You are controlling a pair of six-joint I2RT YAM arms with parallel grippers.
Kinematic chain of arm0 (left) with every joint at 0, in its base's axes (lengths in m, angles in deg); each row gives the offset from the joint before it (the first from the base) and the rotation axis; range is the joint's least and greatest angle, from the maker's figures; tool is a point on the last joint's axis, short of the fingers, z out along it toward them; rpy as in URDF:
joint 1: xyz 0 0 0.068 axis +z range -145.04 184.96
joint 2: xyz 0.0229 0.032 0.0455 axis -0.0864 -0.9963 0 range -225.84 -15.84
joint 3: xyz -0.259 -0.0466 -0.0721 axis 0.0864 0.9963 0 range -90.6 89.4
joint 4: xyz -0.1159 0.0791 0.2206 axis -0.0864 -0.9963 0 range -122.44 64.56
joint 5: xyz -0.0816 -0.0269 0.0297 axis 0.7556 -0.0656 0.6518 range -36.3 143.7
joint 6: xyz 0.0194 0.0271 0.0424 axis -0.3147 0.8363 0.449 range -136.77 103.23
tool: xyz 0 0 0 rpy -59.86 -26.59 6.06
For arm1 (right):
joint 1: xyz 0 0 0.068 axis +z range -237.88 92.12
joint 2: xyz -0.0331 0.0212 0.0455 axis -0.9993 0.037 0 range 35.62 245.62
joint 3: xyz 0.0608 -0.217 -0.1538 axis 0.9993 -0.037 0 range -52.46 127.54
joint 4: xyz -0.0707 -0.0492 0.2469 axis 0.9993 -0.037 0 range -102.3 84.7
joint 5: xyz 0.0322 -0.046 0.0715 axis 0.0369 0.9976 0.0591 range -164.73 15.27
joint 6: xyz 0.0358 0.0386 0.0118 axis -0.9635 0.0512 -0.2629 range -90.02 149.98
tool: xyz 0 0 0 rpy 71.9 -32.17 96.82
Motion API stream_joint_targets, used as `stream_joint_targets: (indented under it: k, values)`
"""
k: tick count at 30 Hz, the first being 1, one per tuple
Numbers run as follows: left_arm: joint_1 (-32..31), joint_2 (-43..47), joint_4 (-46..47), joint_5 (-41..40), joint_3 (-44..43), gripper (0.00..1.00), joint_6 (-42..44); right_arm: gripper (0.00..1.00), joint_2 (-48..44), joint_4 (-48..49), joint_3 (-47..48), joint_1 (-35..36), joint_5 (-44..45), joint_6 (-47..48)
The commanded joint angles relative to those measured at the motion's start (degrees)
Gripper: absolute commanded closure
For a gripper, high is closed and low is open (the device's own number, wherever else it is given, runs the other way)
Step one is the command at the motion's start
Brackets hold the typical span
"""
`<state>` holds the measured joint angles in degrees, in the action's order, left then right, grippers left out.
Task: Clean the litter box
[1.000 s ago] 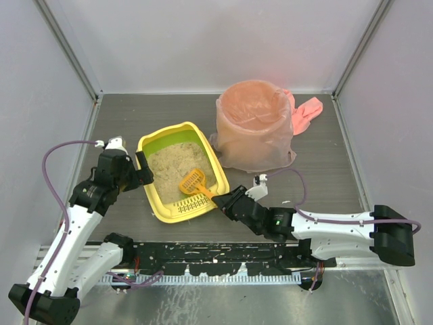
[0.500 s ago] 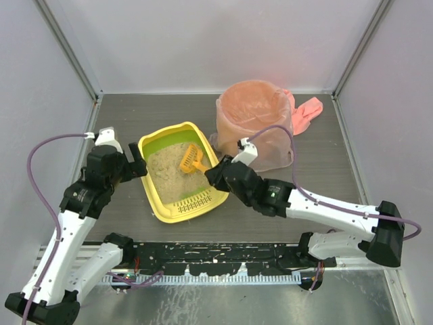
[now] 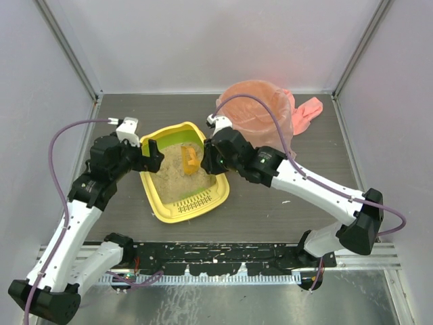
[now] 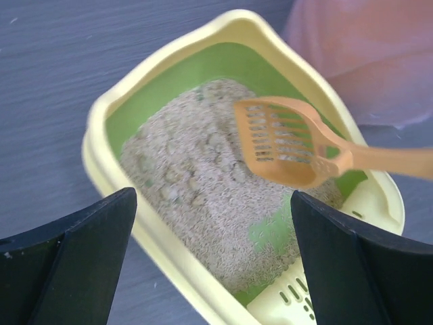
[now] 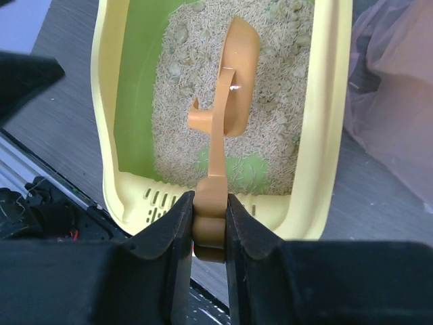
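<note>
The yellow litter box (image 3: 153,196) with green inner walls and beige litter lies on the table left of centre. My right gripper (image 3: 211,160) hangs over its right rim, shut on the handle of the small orange slotted scoop (image 3: 191,160). In the right wrist view the scoop (image 5: 233,81) is turned on edge over the litter, its handle pinched between my right gripper's (image 5: 210,203) fingers. My left gripper (image 3: 150,157) is open at the box's left rim. Seen from the left wrist, my left gripper (image 4: 211,196) straddles the litter box (image 4: 95,139) rim, holding nothing, with the scoop (image 4: 284,139) beyond.
A round bin lined with a pink bag (image 3: 260,112) stands just right of and behind the box. It also fills a corner of the left wrist view as the pink bag (image 4: 379,54). A pink cloth (image 3: 308,112) lies behind it. Grey walls enclose the table on three sides.
My right gripper has carried the scoop from the box's near slotted ledge up and back over the litter, turning it on edge. My left gripper has shifted toward the box's far left rim.
</note>
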<state>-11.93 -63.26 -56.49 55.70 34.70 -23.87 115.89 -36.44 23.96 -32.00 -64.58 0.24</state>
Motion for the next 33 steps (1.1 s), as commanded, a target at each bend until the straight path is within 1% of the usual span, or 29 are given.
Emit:
stream_joint_targets:
  k: [1, 3, 7, 12, 15, 21, 26, 27, 29, 33]
  values:
    - [-0.26, 0.72, 14.47, 14.77, 3.73, 0.03, 7.36, 0.99, 0.73, -4.54, 6.37, -2.79, -4.55, 7.56]
    - [-0.33, 1.64, 17.42, 19.26, 5.11, 0.04, 11.67, 1.0, 1.06, -5.2, 7.25, -3.9, -6.37, 8.2]
    - [-0.84, 3.58, 18.79, 29.46, 6.41, 0.1, 23.0, 0.99, 1.73, -5.68, 8.21, -5.49, -10.29, 9.47]
    - [-3.75, 4.16, 21.81, 35.34, 8.3, 0.09, 32.39, 0.99, 2.61, -6.57, 9.78, -6.29, -13.26, 11.13]
    - [-6.41, 3.19, 23.72, 34.4, 8.61, 0.1, 36.88, 0.99, 2.23, -6.52, 10.0, -6.39, -14.11, 11.29]
    - [-10.22, -0.54, 25.26, 34.0, 7.64, 0.12, 40.64, 0.99, 1.12, -5.73, 9.98, -6.39, -14.76, 10.73]
    - [-12.29, -3.09, 28.6, 33.28, 9.41, 0.12, 39.97, 0.99, 0.05, -5.52, 11.15, -6.48, -15.69, 10.35]
    - [-12.78, -3.58, 29.13, 32.73, 9.63, 0.16, 39.89, 0.99, -0.08, -5.52, 11.4, -6.48, -16.0, 10.25]
    - [-13.94, -4.42, 29.47, 31.22, 9.75, 0.22, 40.47, 0.99, -0.12, -5.52, 11.96, -6.45, -16.64, 10.18]
    - [-16.09, -5.21, 29.84, 29.03, 10.41, 0.28, 41.46, 0.99, -0.24, -5.74, 13.02, -6.48, -18.13, 9.92]
